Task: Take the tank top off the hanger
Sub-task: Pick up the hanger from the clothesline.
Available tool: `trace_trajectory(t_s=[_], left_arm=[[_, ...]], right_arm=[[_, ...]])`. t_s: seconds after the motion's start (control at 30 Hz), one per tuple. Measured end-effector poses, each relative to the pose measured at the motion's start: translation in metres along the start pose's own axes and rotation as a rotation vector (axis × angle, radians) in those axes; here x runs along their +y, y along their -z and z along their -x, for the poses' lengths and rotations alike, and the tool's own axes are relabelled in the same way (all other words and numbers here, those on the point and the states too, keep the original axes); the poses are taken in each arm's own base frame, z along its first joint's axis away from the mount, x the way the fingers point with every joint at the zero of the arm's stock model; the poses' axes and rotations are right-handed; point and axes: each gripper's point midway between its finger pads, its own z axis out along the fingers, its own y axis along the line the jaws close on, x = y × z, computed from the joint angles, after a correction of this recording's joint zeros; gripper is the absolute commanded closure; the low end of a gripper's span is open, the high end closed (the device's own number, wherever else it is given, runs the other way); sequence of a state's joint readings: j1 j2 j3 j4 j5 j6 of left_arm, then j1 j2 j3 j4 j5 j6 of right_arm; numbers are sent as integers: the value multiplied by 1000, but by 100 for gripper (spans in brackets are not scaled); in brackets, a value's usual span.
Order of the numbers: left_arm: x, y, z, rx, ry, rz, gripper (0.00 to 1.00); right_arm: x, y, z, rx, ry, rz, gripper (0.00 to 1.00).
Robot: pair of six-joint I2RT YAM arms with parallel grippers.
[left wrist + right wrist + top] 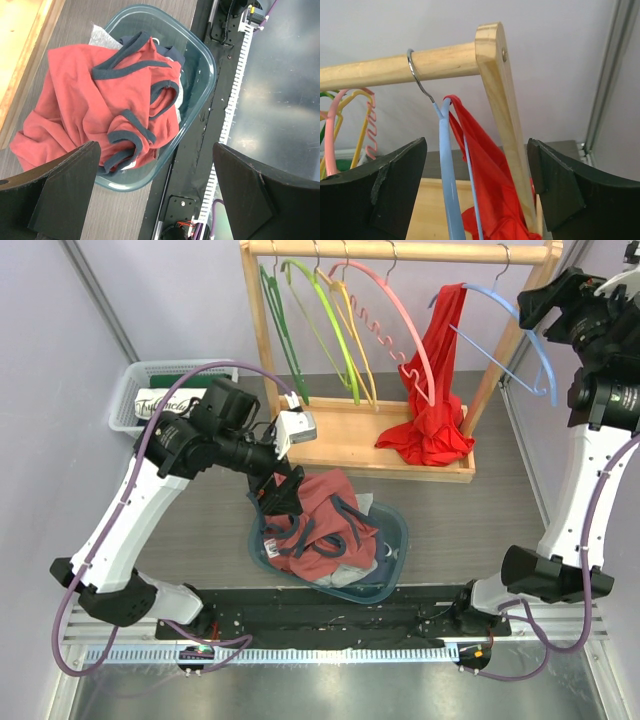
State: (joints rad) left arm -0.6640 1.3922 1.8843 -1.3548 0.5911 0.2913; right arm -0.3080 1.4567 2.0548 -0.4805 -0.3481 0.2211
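The red tank top (436, 390) hangs from the left arm of the blue hanger (522, 325) at the right end of the wooden rack (400, 252), its lower part heaped on the rack's base board; the rack's upright post stands just beside it, and green, yellow and pink hangers (350, 340) hang to the left; the right gripper (476, 165) faces the hanger's hook, jaws wide apart, holding nothing; the left gripper (156, 147), jaws also spread, hovers over a teal basin (396, 540) of crumpled red, navy-trimmed clothing (100, 95); a white basket (135, 390) sits far left; the table (200, 550) is dark wood-grain, the walls pale.
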Motion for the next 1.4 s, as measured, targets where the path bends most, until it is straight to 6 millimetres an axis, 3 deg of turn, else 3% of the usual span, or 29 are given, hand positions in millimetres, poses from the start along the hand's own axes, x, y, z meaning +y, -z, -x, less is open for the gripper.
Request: trace_trajectory(t_s=[0.17, 0.57, 1.07, 1.37, 1.4], left_arm=[[0, 2, -3, 1, 2, 9, 0], [0, 3, -3, 0, 2, 10, 0], [2, 4, -4, -3, 12, 17, 0], [3, 5, -3, -6, 14, 20, 0], [3, 5, -2, -8, 13, 20, 0]], right_arm=[[7, -8, -21, 65, -67, 64, 11], [28, 2, -21, 84, -93, 157, 27], [34, 7, -50, 201, -105, 165, 35], [41, 2, -76, 292, -84, 166, 57], [42, 1, -79, 300, -81, 163, 63]])
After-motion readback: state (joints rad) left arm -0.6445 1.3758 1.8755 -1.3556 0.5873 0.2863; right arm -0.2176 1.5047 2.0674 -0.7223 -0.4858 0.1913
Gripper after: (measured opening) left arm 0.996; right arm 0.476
